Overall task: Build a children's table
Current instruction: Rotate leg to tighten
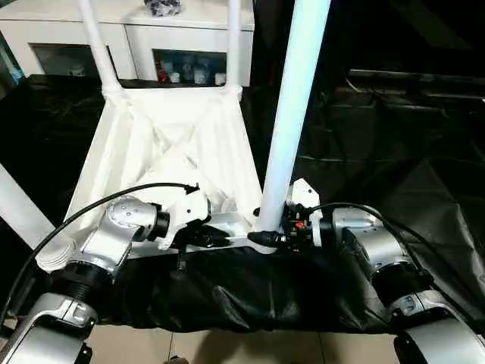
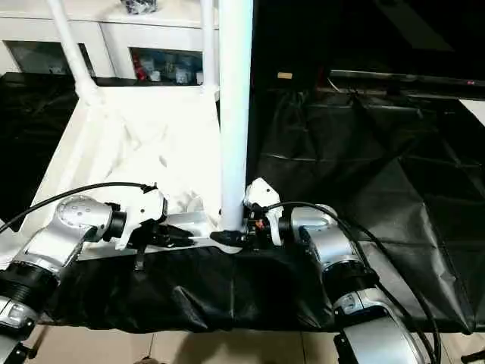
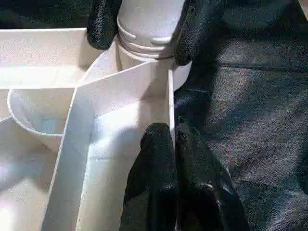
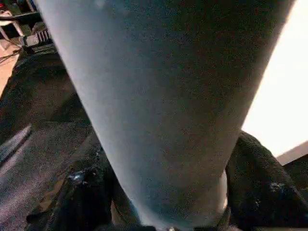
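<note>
The tops of the legs run out of view above, and my right wrist camera sees little past the near leg (image 4: pixel 159 110), so the socket under it is hidden. The table (image 1: pixel 163 144) lies upside down, ribbed underside up, on a black sheet (image 1: pixel 379 136) that covers the work surface; pale floor shows along the near edge. Behind stands a white cabinet (image 1: pixel 136 38) with glass doors and small things inside that I cannot make out. Two far legs stand upright in their corners; a fourth leg (image 1: pixel 19 208) slants at my left, cut off. My left claw (image 1: pixel 216 239) is pressed together, tips resting against the table's near rim wall just beside the corner. My right claw (image 1: pixel 265 237) straddles the base of the near leg, a finger (image 3: pixel 192 29) on each side, touching it
</note>
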Motion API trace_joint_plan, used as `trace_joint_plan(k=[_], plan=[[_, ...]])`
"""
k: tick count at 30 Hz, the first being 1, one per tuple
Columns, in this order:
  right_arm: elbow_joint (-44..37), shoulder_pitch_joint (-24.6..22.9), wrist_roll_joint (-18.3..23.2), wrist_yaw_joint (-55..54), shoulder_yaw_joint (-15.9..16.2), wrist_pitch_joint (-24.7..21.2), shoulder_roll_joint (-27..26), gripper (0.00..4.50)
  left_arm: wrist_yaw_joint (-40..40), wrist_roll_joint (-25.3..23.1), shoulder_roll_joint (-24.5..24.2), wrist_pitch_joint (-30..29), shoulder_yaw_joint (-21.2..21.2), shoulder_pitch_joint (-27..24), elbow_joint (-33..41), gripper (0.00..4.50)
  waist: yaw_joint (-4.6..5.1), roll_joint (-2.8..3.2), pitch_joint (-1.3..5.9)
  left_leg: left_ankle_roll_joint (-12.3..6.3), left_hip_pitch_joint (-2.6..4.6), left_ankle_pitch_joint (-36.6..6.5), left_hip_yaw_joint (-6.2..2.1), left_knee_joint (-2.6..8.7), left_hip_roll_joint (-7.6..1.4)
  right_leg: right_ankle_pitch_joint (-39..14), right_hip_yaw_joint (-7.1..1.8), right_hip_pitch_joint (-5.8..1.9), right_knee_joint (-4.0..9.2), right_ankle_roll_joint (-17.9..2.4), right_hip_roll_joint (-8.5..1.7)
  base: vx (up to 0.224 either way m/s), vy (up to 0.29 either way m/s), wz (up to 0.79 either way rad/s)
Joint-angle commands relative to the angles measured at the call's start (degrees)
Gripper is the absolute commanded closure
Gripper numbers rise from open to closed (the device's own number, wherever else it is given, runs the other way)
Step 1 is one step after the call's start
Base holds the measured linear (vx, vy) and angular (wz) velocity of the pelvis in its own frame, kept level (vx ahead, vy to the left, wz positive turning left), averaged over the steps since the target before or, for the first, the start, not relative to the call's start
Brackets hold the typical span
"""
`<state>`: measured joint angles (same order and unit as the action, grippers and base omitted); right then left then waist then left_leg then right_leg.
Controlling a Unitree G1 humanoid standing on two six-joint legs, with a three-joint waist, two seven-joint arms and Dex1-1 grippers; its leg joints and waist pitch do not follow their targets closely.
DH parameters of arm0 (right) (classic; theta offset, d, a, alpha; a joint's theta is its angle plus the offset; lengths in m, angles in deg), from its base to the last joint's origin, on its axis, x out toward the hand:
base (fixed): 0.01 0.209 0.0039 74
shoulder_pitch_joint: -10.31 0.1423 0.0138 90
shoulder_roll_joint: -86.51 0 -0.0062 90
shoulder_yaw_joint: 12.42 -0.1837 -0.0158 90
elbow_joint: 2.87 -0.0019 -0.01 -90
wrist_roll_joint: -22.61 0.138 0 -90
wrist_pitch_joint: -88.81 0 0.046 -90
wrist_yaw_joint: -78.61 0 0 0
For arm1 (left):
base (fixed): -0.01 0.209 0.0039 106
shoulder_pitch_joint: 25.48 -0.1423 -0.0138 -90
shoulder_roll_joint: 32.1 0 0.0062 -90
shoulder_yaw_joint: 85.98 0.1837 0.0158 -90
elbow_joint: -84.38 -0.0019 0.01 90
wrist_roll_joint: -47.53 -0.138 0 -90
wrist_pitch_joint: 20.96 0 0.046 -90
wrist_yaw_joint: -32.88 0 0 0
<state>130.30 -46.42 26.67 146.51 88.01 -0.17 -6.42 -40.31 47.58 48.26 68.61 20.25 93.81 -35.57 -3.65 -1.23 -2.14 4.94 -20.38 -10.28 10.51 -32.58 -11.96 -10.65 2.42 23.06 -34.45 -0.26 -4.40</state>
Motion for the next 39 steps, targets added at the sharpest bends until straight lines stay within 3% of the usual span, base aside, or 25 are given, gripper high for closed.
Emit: trace_joint_plan(k=[1,5,7,8,10,11,13,14,16,20,21,22,23,26,29,32,34,35,39], plan=[[1.0,-0.7,-1.5,-4.8,0.4,-1.9,-1.2,1.82,3.3,-1.9,2.2,0.4,2.3,-1.1,-1.1,4.5,-0.16,0.01,3.01,-2.33,0.41,-11.4,0.17,3.45,-1.33,-7.8,-1.83,-2.63,3.18,-14.3,-2.86,0.0,0.0,0.0],[0.9,-2.6,-3.3,-20.3,-2.0,-2.4,-5.4,1.85,13.1,-4.3,7.6,-3.7,2.4,-1.2,-0.6,4.5,0.23,-0.25,2.42,-0.48,0.82,-16.0,-0.01,3.91,-1.29,-16.8,-2.13,-2.08,4.29,-11.7,-3.14,0.0,0.0,0.0],[0.1,-4.8,-3.0,-31.2,-4.1,-3.9,-11.0,1.85,20.2,-5.4,13.7,-6.6,2.8,-0.5,-0.9,4.5,0.58,0.17,2.26,1.18,1.03,-19.1,-0.43,4.22,-1.09,-25.3,-2.1,-1.84,5.15,-8.5,-3.21,0.0,0.0,0.0],[0.1,-4.8,-3.0,-31.2,-4.1,-3.9,-11.0,1.85,20.2,-5.4,13.7,-6.6,2.8,-0.5,-0.9,4.5,0.72,-0.11,2.21,1.55,1.25,-20.4,-0.61,4.26,-1.08,-27.4,-2.03,-1.45,5.58,-7.4,-3.15,0.0,0.0,0.0],[0.4,-5.0,-3.7,-35.4,-4.1,-3.6,-13.1,1.85,22.4,-5.9,15.7,-7.3,3.2,0.1,-1.3,4.5,0.98,-0.38,2.26,1.04,1.02,-21.6,-0.78,4.31,-0.86,-29.6,-1.87,-1.46,5.85,-6.1,-3.08,0.0,0.0,0.0],[0.7,-4.9,-4.0,-36.8,-4.0,-3.3,-13.9,1.85,23.1,-6.1,16.4,-7.5,3.3,0.3,-1.5,4.5,1.1,0.09,2.25,0.95,1.2,-22.5,-0.71,4.17,-0.75,-30.7,-1.91,-1.01,6.24,-5.5,-3.03,0.0,0.0,0.0],[2.2,-4.2,-4.9,-42.0,-3.9,-2.9,-16.5,1.85,23.8,-6.6,18.3,-7.8,4.5,1.0,-1.8,4.5,1.24,0.05,2.25,0.7,1.15,-23.3,-0.91,4.19,-0.61,-33.2,-1.76,-0.86,6.54,-4.6,-3.12,0.0,0.0,0.0],[2.5,-3.7,-4.7,-42.4,-3.8,-1.9,-17.5,1.85,23.4,-7.3,18.6,-7.6,5.2,1.4,-1.8,4.5,1.41,0.69,2.28,1.01,1.17,-24.2,-1.04,4.32,-0.63,-33.4,-1.7,-0.79,6.79,-4.2,-3.07,0.0,0.0,0.0],[2.2,-3.6,-4.9,-42.0,-3.5,-1.1,-17.6,1.29,22.9,-7.7,18.4,-7.5,5.4,1.5,-1.6,4.5,1.47,0.7,2.45,0.95,0.93,-24.1,-1.28,4.45,-0.64,-32.1,-1.51,-1.17,6.57,-4.2,-3.08,0.0,0.0,0.0],[-1.0,-4.3,-2.5,-35.0,-4.6,-1.2,-14.1,0.86,17.7,-7.8,14.8,-4.5,5.5,0.6,0.5,4.5,1.5,0.73,2.69,-0.16,0.48,-22.8,-1.12,4.53,-0.84,-26.4,-1.83,-1.37,6.04,-5.9,-2.96,0.0,0.0,0.0],[-1.3,-4.5,-3.3,-32.7,-3.5,-0.2,-12.1,0.86,16.0,-7.4,13.3,-3.5,5.5,0.2,1.0,4.5,1.35,0.69,2.92,-0.62,0.19,-20.5,-0.97,4.49,-0.96,-20.8,-1.89,-1.73,5.45,-7.4,-2.83,0.0,0.0,0.0],[-1.4,-4.5,-3.4,-32.4,-3.4,-0.1,-11.9,0.77,15.8,-7.4,13.1,-3.4,5.5,0.1,1.1,4.5,1.35,0.69,2.92,-0.62,0.19,-20.5,-0.97,4.49,-0.96,-20.8,-1.89,-1.73,5.45,-7.4,-2.83,0.0,0.0,0.0],[-1.5,-4.6,-3.6,-29.4,-2.7,0.2,-9.9,0.77,13.6,-6.5,11.8,-2.7,5.2,-0.5,1.8,4.5,1.32,0.75,3.08,-0.89,0.17,-18.6,-0.75,4.28,-1.0,-16.3,-1.97,-1.85,4.96,-8.9,-2.77,0.0,0.0,0.0],[-1.7,-4.7,-3.5,-22.4,-1.3,0.9,-5.8,0.77,9.2,-4.4,9.1,-2.0,4.3,-1.7,3.5,4.5,1.11,0.65,3.64,-3.43,-0.37,-10.7,-0.36,3.42,-0.86,-2.3,-1.87,-2.87,3.28,-13.1,-2.63,0.079,-0.011,0.03],[-3.1,-5.0,-2.4,-12.7,0.3,0.7,-1.9,0.77,4.9,-3.2,6.3,-1.4,3.8,-2.7,4.9,4.5,0.95,0.66,3.74,-5.65,-0.24,-7.6,-0.15,3.04,-0.87,3.5,-1.76,-3.14,2.72,-15.0,-2.6,0.04,-0.006,0.0],[-4.6,-5.3,-0.8,-4.8,1.1,-0.5,0.2,0.77,1.9,-2.5,4.5,-0.8,3.8,-3.2,5.0,4.5,0.31,0.71,3.55,-6.49,0.03,-7.8,0.13,3.02,-1.21,2.8,-1.52,-3.07,2.76,-15.8,-2.46,0.0,0.0,0.0],[-5.4,-5.1,0.1,-0.1,2.3,-1.5,1.4,0.77,0.4,-2.1,3.4,-0.3,3.8,-3.1,4.5,4.5,-0.03,0.73,3.31,-5.4,0.23,-10.9,0.11,3.31,-1.4,-2.3,-1.5,-2.94,3.12,-15.3,-2.59,0.0,0.0,0.0],[-5.5,-5.0,0.4,2.1,3.0,-1.5,2.0,1.03,-0.4,-1.6,2.8,-0.4,3.8,-2.9,4.4,4.5,-0.05,0.69,3.23,-5.1,0.22,-11.7,0.11,3.37,-1.47,-3.8,-1.53,-2.85,3.26,-15.0,-2.68,0.0,0.0,0.0],[-5.2,-4.2,1.0,7.9,4.6,-2.2,2.9,1.28,-2.0,-1.1,1.4,0.3,3.4,-1.6,2.4,4.5,-0.28,0.61,2.97,-2.54,0.63,-15.3,0.08,3.8,-1.57,-11.4,-1.78,-2.44,3.89,-13.4,-2.82,0.0,0.0,0.0]])
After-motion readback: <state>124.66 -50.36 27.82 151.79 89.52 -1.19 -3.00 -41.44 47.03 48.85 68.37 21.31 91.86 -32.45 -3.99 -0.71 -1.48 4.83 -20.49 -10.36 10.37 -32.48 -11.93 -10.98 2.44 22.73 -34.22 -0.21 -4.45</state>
